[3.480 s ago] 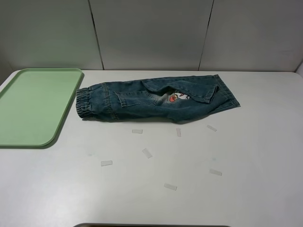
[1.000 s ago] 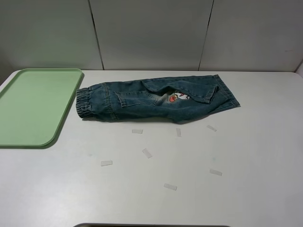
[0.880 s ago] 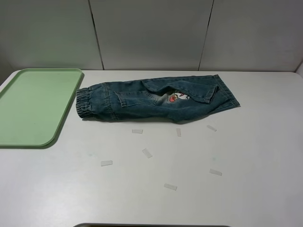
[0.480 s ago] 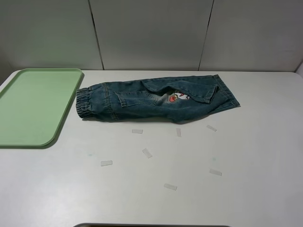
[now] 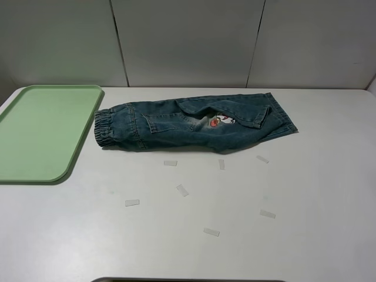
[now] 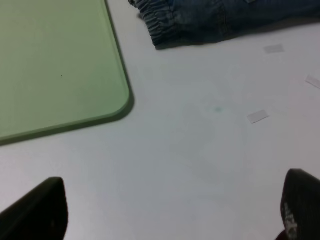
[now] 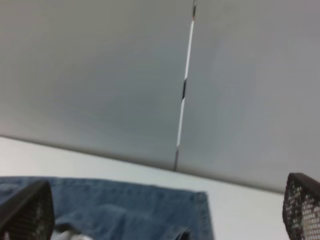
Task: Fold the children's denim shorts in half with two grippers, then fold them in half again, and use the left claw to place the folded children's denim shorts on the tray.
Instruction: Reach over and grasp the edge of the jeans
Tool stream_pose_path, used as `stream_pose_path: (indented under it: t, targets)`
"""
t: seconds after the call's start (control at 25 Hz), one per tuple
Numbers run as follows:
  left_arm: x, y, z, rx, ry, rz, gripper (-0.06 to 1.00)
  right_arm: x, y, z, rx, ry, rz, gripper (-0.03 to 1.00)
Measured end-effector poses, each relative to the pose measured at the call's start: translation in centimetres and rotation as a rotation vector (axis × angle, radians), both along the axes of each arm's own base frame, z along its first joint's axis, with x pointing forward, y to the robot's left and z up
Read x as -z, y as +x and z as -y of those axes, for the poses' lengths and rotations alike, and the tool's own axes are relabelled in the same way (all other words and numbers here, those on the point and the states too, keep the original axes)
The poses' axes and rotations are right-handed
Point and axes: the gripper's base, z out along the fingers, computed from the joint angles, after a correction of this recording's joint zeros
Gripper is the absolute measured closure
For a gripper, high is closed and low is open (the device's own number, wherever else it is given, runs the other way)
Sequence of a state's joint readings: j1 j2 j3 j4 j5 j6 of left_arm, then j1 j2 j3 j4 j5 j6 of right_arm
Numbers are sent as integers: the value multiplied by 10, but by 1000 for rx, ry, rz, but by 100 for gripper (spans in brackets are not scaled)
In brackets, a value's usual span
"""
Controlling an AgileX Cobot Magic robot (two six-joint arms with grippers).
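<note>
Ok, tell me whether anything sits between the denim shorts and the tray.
Nothing visible: only bare table lies between the denim shorts and the green tray. The pale strips lie off that path.

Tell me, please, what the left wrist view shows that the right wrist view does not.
Only the left wrist view: the green tray, the shorts' gathered waistband and tape strips on the table. Only the right wrist view: grey wall panels and the shorts' hemmed leg end. Both: the denim shorts lying on the white table.
</note>
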State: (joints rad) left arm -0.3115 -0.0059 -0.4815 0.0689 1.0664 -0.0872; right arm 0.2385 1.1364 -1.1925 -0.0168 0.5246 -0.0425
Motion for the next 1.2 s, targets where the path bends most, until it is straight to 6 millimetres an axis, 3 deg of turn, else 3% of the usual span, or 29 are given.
stream_pose_path:
  t: [0.48,0.72,0.92,1.2]
  targets:
    - [0,0,0,0,0,0,10,16,-14,-14,-90,179,-274,27]
    - [0,0,0,0,0,0,10,30,-6,-20,-125,154,-366,27]
    - [0,0,0,0,0,0,10,61,23,-29,-163,107,-468,27]
    - [0,0,0,0,0,0,10,131,82,-41,-182,-5,-609,27]
